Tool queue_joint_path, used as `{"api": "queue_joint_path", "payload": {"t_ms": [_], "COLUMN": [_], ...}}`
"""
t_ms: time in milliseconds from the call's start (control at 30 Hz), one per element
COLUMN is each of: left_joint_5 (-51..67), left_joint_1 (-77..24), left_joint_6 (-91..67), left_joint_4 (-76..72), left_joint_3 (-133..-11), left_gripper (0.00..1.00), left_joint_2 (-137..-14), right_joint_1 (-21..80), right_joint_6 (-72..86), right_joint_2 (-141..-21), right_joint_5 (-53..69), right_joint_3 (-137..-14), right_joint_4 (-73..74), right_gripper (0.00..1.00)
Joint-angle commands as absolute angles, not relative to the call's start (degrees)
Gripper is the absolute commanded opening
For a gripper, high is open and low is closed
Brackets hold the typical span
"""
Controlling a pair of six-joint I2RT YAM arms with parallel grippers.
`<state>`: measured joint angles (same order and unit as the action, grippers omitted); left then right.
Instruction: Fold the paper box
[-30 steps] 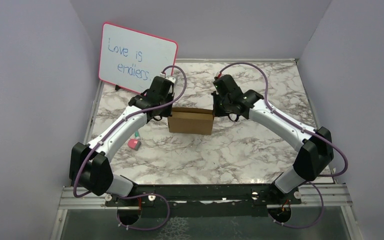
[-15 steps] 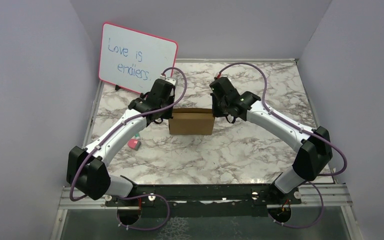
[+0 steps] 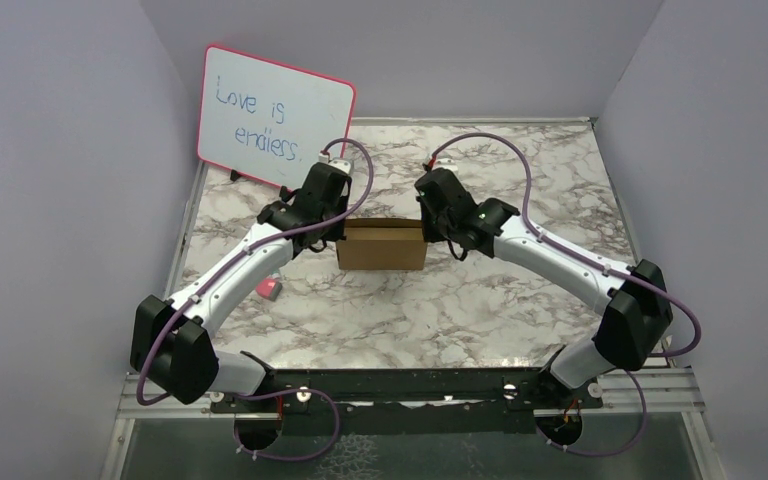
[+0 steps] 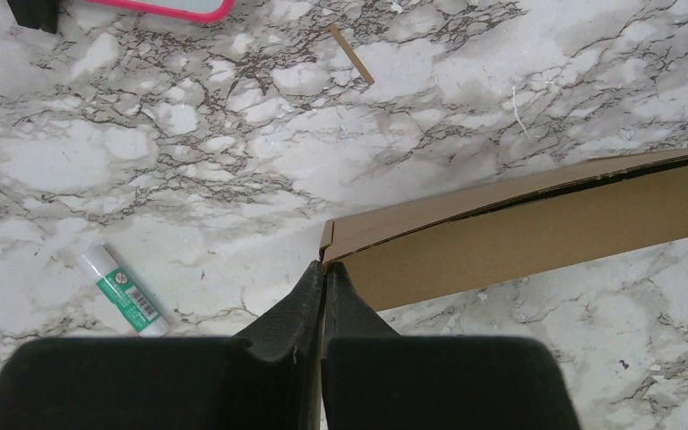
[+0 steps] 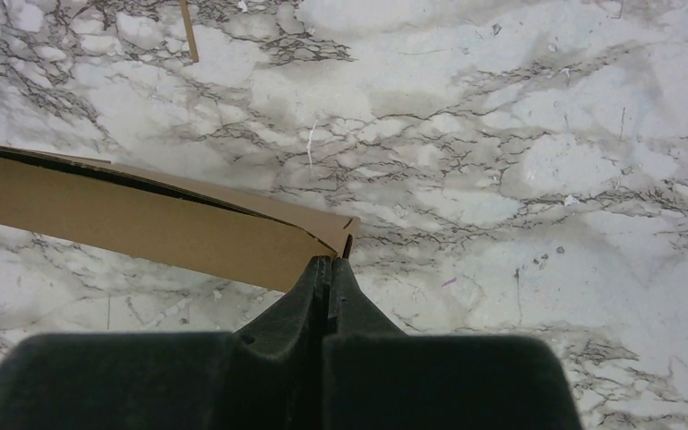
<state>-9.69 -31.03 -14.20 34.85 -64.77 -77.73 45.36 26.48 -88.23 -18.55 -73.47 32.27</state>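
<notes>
**Item 1, the paper box** (image 3: pixel 382 245). We found a plain brown cardboard piece, already raised into a shallow rectangular form. It lay at the middle of the marbled surface (image 3: pixel 480 300), long side across, between the two arms. Both wrist views showed a dark seam along its top, where one panel lay over another without sitting flush.

**Item 2, left gripper** (image 4: pixel 324 269). Its fingers were pressed fully together with nothing seen between them. The tips touched the box's left end corner.

**Item 3, right gripper** (image 5: pixel 330 264). We noted the same here: fingers closed tight and empty, tips against the box's right end, beside a small notch in the flap.

**Step in hand, as we judged it.** The box was being braced or squeezed from both ends with closed fingers, to seat the end flaps late in the fold.

**Next move, as we judged it.** It called for even pressure from both sides so the box neither slid nor skewed, and then for closing the gaping top seam.

**Sundries.**
- A pink-framed whiteboard (image 3: pixel 276 118) stood at the far left.
- A white-and-green tube (image 4: pixel 122 289) lay near the left arm.
- A small pink object (image 3: pixel 268 288) lay beside the left arm.
- A cardboard sliver (image 4: pixel 351 54) lay beyond the box.
</notes>
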Motion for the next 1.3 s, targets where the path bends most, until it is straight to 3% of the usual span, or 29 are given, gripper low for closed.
{"api": "queue_joint_path", "payload": {"t_ms": [0,500,933,1133,1267], "left_joint_5": [-7.87,-18.03,-14.37,-10.76,-8.38], "left_joint_1": [-33.49,-35.99,-33.59,-29.94,-27.76], "left_joint_6": [-16.96,-16.82,-12.74,-10.09,-8.3], "left_joint_4": [30.3,29.69,31.21,32.29,33.16], "left_joint_3": [-65.16,-65.17,-66.97,-67.44,-67.54], "left_gripper": [0.0,0.04,0.11,0.24,0.25], "left_joint_2": [-76.71,-73.81,-74.58,-73.51,-73.21], "right_joint_1": [47.55,48.78,48.78,48.74,48.76], "right_joint_6": [27.67,28.94,28.18,26.85,26.63], "right_joint_2": [-88.21,-87.56,-87.4,-88.01,-88.65], "right_joint_5": [-18.6,-22.65,-23.55,-23.03,-22.86], "right_joint_3": [-72.2,-70.76,-70.65,-71.28,-72.04], "right_joint_4": [30.1,29.17,29.82,29.75,30.15], "right_gripper": [0.01,0.01,0.01,0.01,0.01]}}
